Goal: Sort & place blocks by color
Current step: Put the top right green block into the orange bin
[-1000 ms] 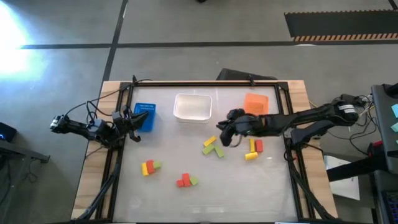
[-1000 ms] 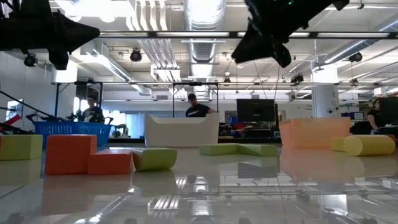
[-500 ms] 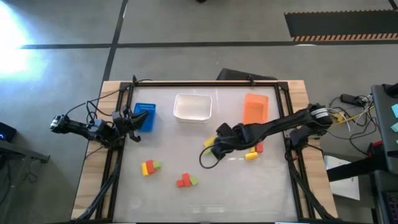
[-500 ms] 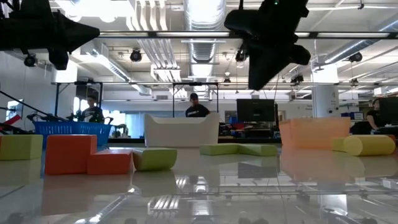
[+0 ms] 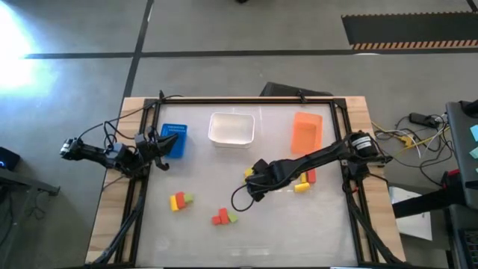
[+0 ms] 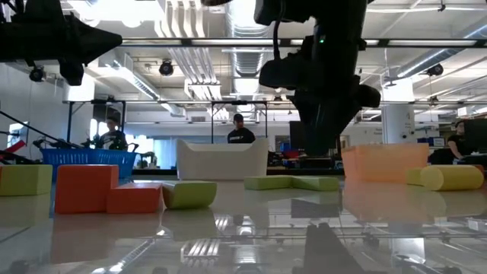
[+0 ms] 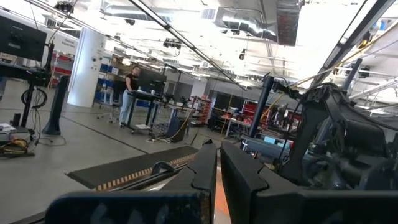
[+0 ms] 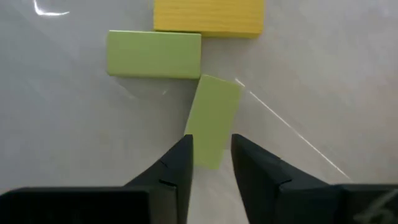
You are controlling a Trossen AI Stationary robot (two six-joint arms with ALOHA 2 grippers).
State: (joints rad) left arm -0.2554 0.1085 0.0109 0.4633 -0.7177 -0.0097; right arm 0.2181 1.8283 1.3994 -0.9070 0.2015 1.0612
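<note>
My right gripper (image 5: 256,182) (image 8: 212,148) is open and points down over the table's middle. Its fingertips stand on either side of one end of a light green bar (image 8: 214,118). That bar lies flat, end-on against a second green bar (image 8: 154,55), with a yellow bar (image 8: 208,15) beyond. In the low view the right gripper (image 6: 319,148) hangs just above the green bars (image 6: 293,183). Other blocks lie flat: a group of one red and two yellow blocks (image 5: 305,179), a yellow-red-green group (image 5: 179,200), and a red and green group (image 5: 223,217). My left gripper (image 5: 159,146) (image 7: 218,163) is shut and waits by the blue bin.
Three bins stand along the far side: the blue bin (image 5: 173,139), the white bin (image 5: 231,128) and the orange bin (image 5: 307,131). A dark cable loop (image 5: 239,200) hangs from the right arm over the table. People stand in the room beyond the table.
My right arm has swung from beside the orange bin toward the table's near side. It has come down over the green bars and tipped its gripper downward. The blocks have stayed where they were.
</note>
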